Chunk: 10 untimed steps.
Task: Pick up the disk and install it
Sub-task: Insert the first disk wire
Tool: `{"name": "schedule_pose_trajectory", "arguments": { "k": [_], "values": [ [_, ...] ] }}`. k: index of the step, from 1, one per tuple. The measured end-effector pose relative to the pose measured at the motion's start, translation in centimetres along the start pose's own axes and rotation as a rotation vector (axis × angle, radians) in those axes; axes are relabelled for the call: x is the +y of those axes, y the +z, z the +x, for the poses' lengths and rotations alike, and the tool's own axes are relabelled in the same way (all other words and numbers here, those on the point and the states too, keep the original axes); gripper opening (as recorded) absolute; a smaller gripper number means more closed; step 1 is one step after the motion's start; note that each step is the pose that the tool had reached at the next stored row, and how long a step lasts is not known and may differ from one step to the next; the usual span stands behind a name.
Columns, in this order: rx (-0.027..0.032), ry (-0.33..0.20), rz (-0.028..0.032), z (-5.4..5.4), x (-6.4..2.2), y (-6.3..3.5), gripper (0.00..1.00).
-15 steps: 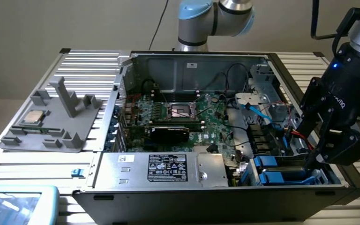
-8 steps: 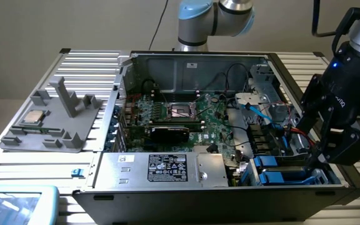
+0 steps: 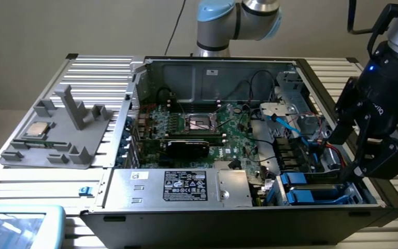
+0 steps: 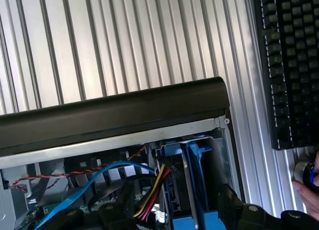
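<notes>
A ribbed aluminium table (image 3: pixel 26 184) with long straight grooves carried everything. On it lay an open black computer case (image 3: pixel 219 61), a sheet-metal box with a green circuit board (image 3: pixel 209 129) on its floor.

The arm (image 3: pixel 240 21), smooth grey tube with pale blue joint caps, rose behind the case. Its black wrist came down at the exterior view's right, tilted inward over the case's near corner on that side. The gripper (image 3: pixel 349 158) hung there with its dark, blocky fingers spread wide and holding nothing.

A grey metal power box (image 3: pixel 178 187) with a black printed label filled the near side of the case. A matt grey plastic holder (image 3: pixel 68 140), with upright posts and pockets, sat on the table at the exterior view's left. In the wrist view a black keyboard (image 4: pixel 289 65) lay on the table beyond the case wall.

The disk (image 4: pixel 187 190) stood on edge in the drive bay in that near corner, its bright blue plastic frame between the spread fingers and apart from them on the cable side. A glossy blue cable (image 4: pixel 99 175) and twisted red-and-black wires (image 4: pixel 75 176) curved just beside it. A small square silver chip (image 3: pixel 37 129) rested in the holder.
</notes>
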State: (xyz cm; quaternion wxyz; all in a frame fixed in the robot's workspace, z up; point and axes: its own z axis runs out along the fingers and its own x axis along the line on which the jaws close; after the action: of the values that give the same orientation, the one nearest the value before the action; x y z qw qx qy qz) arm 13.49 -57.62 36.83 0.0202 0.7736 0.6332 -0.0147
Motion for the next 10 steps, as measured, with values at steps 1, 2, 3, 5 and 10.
{"name": "schedule_pose_trajectory", "arguments": {
  "k": [1, 2, 3, 5, 10],
  "values": [
    [0.0038, 0.0, -0.0031, 0.0, 0.0, -0.07, 0.76],
    [0.0071, 0.0, -0.0063, 0.0, 0.0, -0.16, 0.76],
    [0.0103, 0.001, -0.0097, 0.0, -0.01, -0.24, 0.76],
    [0.0155, 0.001, -0.0164, 0.0, -0.03, -0.46, 0.76],
    [0.0198, 0.001, -0.0248, -0.2, -0.06, -1.56, 0.76]
  ]
}}
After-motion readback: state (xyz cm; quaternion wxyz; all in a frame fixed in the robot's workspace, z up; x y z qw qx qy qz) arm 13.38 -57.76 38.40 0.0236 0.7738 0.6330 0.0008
